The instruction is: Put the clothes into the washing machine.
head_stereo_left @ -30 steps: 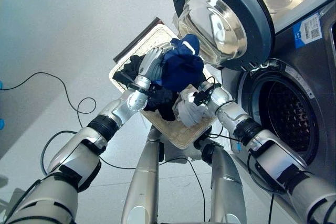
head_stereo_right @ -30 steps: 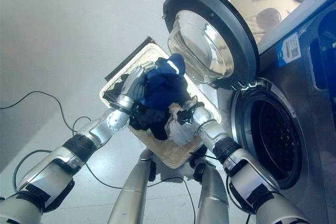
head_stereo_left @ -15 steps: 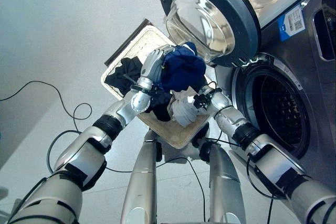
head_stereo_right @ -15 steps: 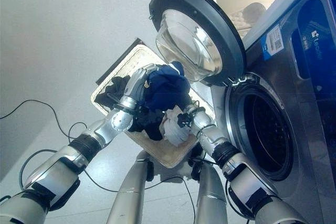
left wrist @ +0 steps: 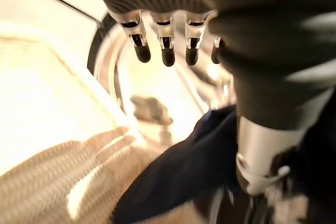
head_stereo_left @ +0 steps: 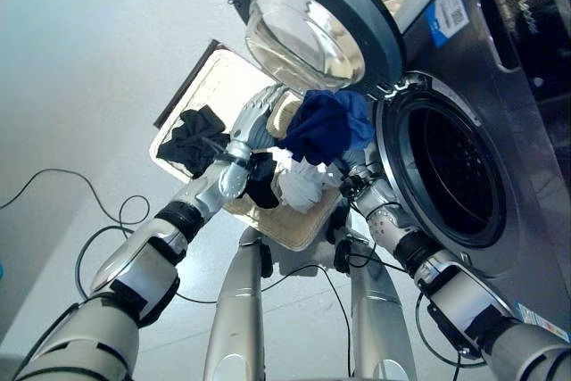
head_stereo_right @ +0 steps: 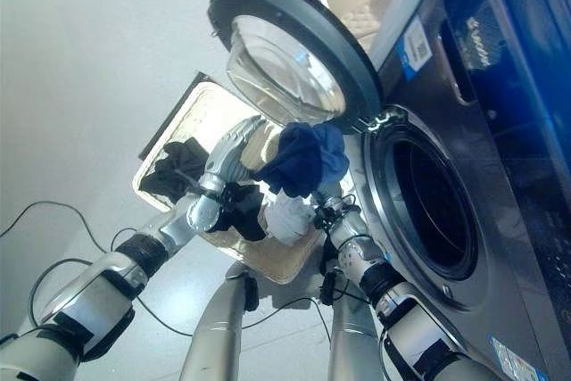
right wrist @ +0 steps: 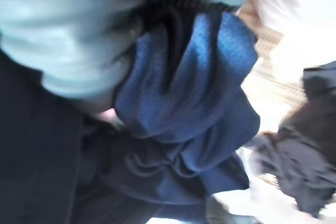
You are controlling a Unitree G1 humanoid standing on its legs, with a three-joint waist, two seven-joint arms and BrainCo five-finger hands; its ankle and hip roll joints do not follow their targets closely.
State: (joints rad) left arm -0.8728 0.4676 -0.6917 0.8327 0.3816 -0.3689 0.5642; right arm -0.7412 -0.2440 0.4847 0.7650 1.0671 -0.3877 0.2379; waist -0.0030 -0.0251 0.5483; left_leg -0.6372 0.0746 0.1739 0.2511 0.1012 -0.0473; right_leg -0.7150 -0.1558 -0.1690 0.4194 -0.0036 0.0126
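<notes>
Right hand: the right hand [head_stereo_left: 350, 178] sat under the blue garment [head_stereo_left: 326, 124], fingers buried in cloth, gripping the garment.
Left hand: the left hand [head_stereo_left: 259, 115] reached up beside the bundle with fingers straight and relaxed, gripping nothing.
Clothes: the blue garment hung lifted just beside the washing machine [head_stereo_left: 500, 122] opening, outside the drum [head_stereo_left: 451, 176]; a white garment [head_stereo_left: 299, 186] and black clothes [head_stereo_left: 192, 136] lay in the basket [head_stereo_left: 294, 231].
Door: the round door [head_stereo_left: 308, 15] stood swung open above the basket.
Room: pale plain floor [head_stereo_left: 80, 60].
</notes>
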